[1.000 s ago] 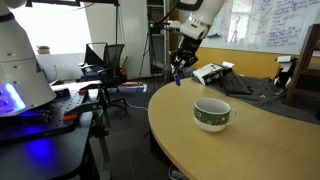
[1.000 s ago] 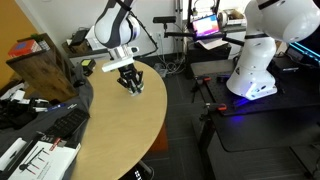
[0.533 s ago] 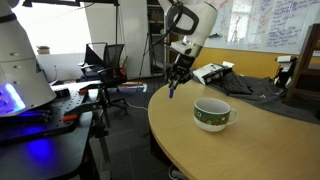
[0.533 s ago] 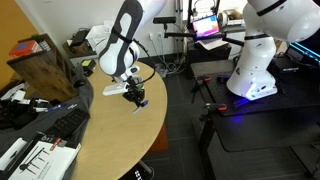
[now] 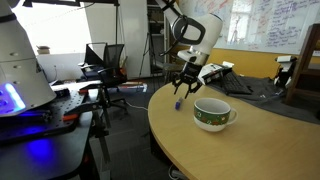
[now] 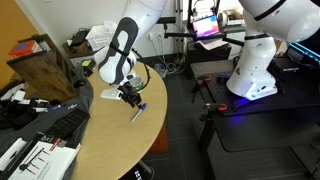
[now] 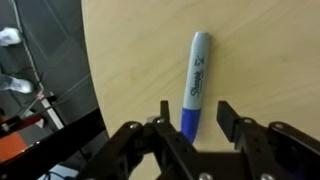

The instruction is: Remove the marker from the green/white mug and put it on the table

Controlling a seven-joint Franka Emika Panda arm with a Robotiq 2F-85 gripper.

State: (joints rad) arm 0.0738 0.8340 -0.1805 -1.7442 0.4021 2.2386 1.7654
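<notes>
The marker [image 7: 195, 85], pale grey with a blue end, lies flat on the tan table [image 7: 260, 50]. My gripper [image 7: 194, 115] is open right over it, with the blue end between the jaws: close to one finger and a clear gap to the other. In both exterior views the gripper [image 5: 183, 91] [image 6: 130, 98] is low over the table near its curved edge, with the marker [image 5: 180, 103] [image 6: 138, 113] just beneath. The green/white mug [image 5: 211, 114] stands upright on the table [image 5: 250, 150] beside the gripper, and no marker shows in it. The mug is partly hidden in one exterior view.
The table's rounded edge [image 7: 90, 80] runs close beside the marker. A black desk with blue light [image 5: 30, 150] and office chairs [image 5: 105, 60] stand beyond it. A white robot [image 6: 255, 60], a wooden box [image 6: 40, 65] and a keyboard [image 6: 65, 125] are nearby.
My gripper has come down from above the table to just over its surface, moving toward the mug side. The marker went down with it and now lies on the table.
</notes>
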